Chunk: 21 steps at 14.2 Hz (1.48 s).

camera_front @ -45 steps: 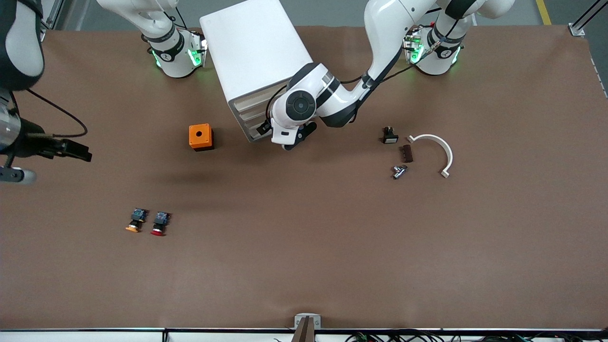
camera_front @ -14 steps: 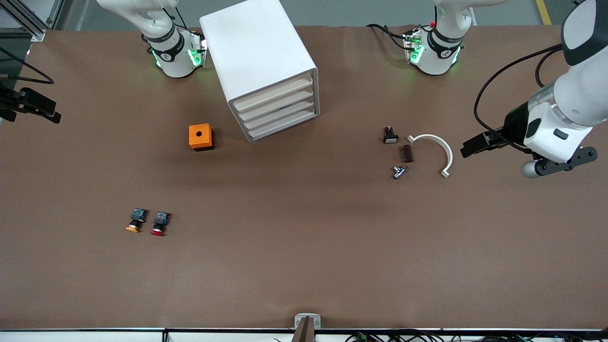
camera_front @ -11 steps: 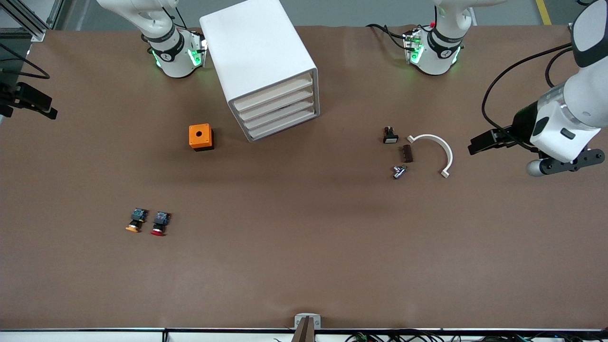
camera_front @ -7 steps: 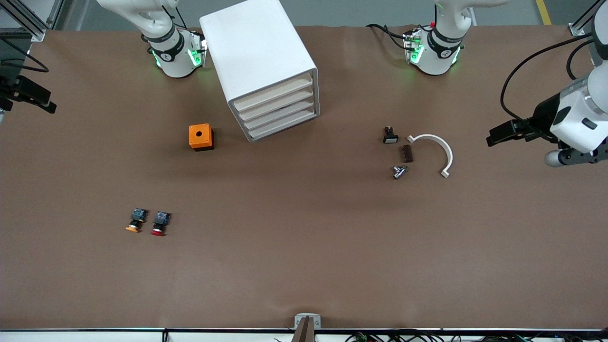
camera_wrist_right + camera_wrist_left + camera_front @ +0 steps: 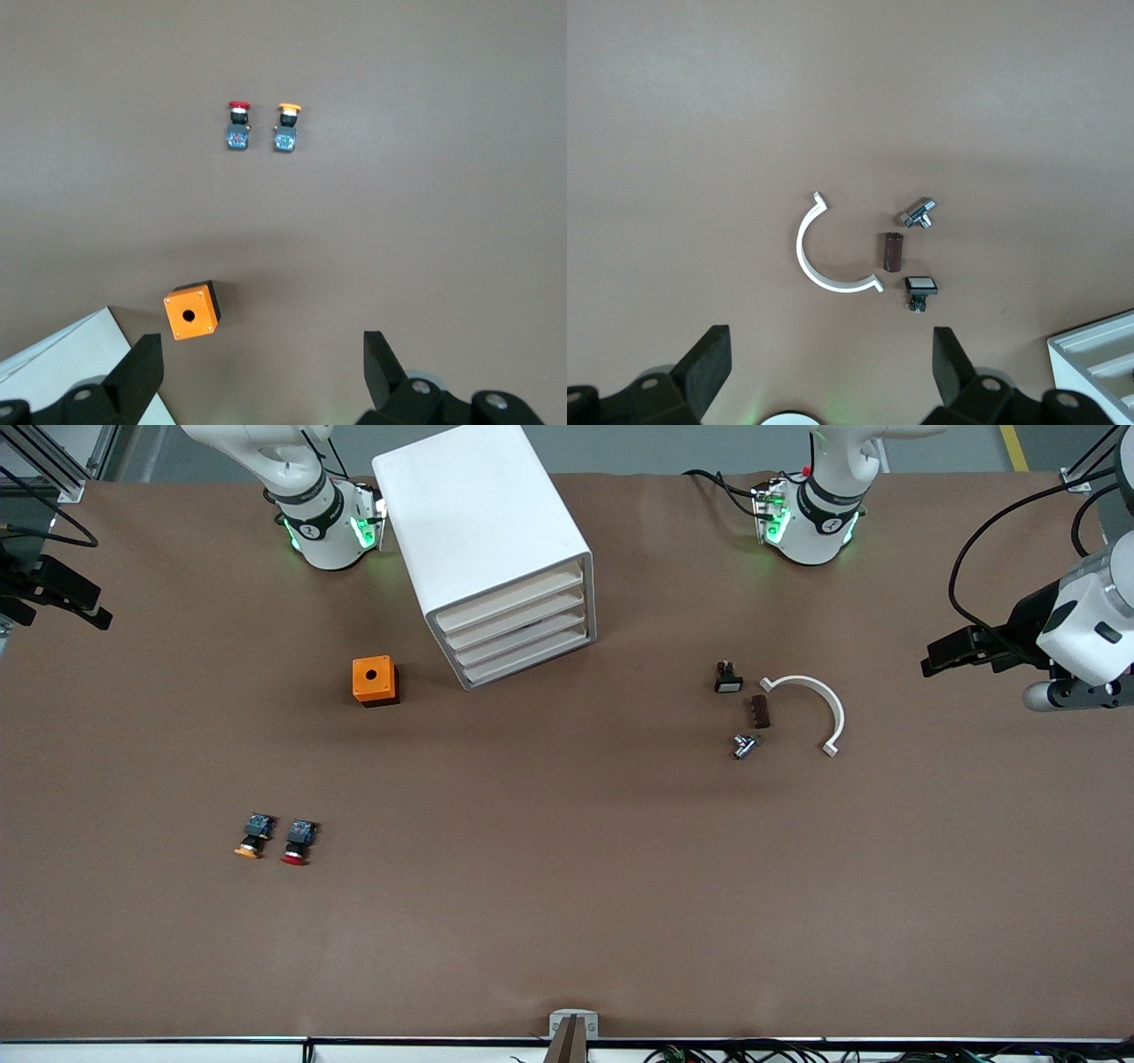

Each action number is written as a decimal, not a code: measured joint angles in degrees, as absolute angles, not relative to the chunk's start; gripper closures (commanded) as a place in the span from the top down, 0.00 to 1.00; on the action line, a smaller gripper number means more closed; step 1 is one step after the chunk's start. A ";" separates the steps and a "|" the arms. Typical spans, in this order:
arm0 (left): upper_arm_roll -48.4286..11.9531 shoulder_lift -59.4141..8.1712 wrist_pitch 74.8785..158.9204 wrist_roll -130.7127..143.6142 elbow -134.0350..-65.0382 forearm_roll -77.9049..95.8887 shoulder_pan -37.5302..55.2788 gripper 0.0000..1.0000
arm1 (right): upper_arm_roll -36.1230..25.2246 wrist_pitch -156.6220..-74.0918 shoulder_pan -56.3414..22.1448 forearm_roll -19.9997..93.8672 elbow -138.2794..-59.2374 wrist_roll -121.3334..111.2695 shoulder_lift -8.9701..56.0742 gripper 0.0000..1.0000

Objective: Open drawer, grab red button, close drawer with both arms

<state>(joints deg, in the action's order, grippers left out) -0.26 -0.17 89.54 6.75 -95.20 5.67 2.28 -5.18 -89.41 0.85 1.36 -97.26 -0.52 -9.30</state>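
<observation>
The white cabinet [image 5: 483,531] stands between the arm bases, and its four beige drawer fronts [image 5: 518,624] are all pushed in and look alike. The red-capped button [image 5: 295,843] lies on the table nearer the front camera, beside an orange-capped one [image 5: 252,838]. Both also show in the right wrist view, the red button [image 5: 237,124] and the orange-capped one [image 5: 286,128]. My left gripper [image 5: 950,652] is open and empty, up over the left arm's end of the table. My right gripper [image 5: 66,599] is open and empty, up over the right arm's end.
An orange cube with a hole [image 5: 375,680] sits beside the cabinet. Toward the left arm's end lie a white curved piece [image 5: 834,701], a brown block [image 5: 759,711], a small black switch [image 5: 727,679] and a metal part [image 5: 744,745].
My left arm has pulled away from the cabinet front and swung out to the left arm's end of the table. My right gripper has drifted toward the bases. The drawers stay shut.
</observation>
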 measured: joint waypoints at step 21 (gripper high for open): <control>-0.27 3.32 94.68 3.32 -95.56 2.84 3.23 1.00 | -4.22 -89.28 0.98 0.13 -97.22 -0.61 -9.59 1.00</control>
<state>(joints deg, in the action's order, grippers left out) -0.27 3.32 94.68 3.32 -95.56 2.84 3.23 -4.22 -89.28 0.98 0.13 -97.22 -0.61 -9.59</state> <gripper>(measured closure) 0.000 0.000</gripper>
